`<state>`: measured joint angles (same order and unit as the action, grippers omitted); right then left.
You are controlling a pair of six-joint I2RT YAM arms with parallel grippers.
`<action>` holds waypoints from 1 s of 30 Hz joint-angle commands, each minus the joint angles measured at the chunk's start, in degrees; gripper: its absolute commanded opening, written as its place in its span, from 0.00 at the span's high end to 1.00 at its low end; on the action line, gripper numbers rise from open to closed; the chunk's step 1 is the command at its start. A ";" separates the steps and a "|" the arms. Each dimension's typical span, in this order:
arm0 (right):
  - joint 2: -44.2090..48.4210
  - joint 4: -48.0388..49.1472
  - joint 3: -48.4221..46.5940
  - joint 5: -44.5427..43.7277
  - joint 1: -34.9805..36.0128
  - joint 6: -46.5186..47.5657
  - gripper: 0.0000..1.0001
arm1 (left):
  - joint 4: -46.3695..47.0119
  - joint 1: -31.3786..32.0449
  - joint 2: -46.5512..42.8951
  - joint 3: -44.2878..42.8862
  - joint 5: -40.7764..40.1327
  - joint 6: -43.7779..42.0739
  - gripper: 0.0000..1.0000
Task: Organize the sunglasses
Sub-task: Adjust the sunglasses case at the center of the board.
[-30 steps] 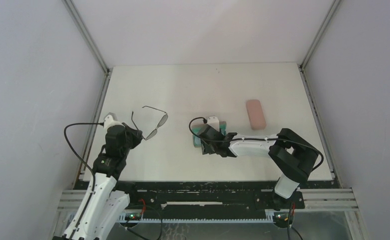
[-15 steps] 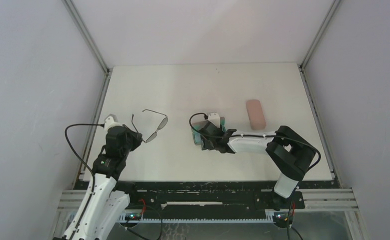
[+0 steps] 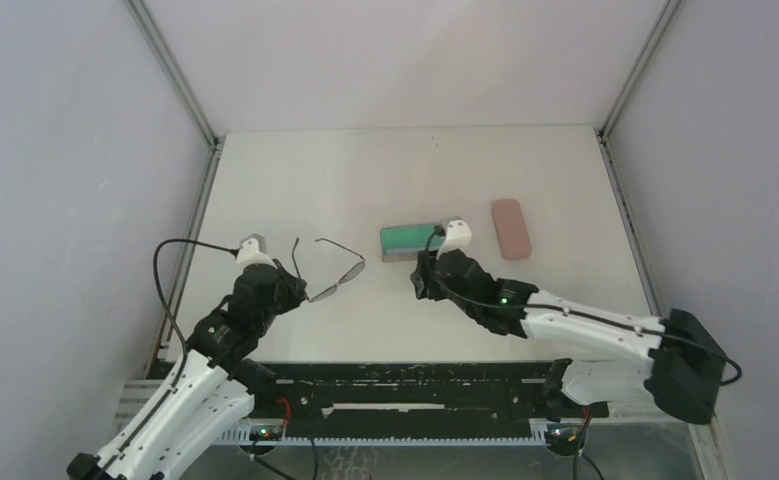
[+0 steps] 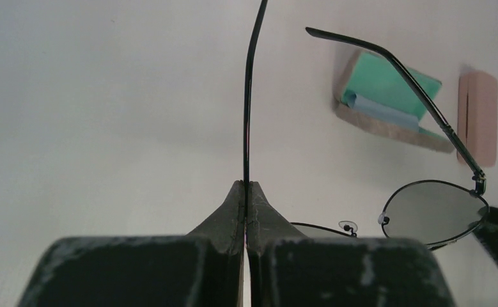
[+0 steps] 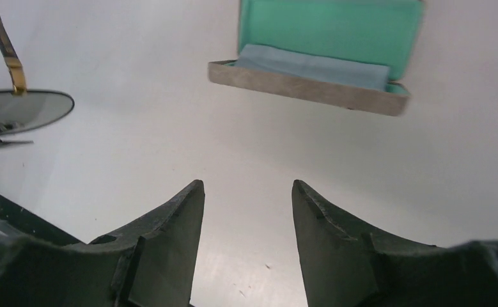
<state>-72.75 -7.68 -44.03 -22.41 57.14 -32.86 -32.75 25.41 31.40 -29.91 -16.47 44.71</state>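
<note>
L end effector [image 4: 246, 187] pinching sunglasses [image 4: 434, 211] temple; R end effector [image 5: 247, 192] spread, empty, nr open case [image 5: 307, 93].

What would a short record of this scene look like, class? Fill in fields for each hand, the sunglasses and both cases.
left hand: shut on one temple of the sunglasses
right hand: open, empty, facing the open case, not touching it
sunglasses: unfolded, one pair in view
open case: lid up, teal lining, blue cloth inside
pink case: shut, lying right of the open case
</note>
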 commanded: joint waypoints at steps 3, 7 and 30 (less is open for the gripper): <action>13.92 -4.26 8.27 -4.84 -1.70 -1.63 0.47 | -0.46 10.83 1.62 -2.09 -8.23 6.36 1.00; 18.52 -6.07 12.05 -5.13 -3.55 -2.45 0.47 | -0.45 12.60 2.05 -1.98 -9.63 7.22 1.00; -12.16 7.42 -7.49 8.69 -11.65 7.57 0.62 | -0.82 12.82 0.48 -1.71 -11.90 5.51 1.00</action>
<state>-80.99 -3.73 -46.63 -14.92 46.09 -28.34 -34.35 37.93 32.86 -29.91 -26.89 50.41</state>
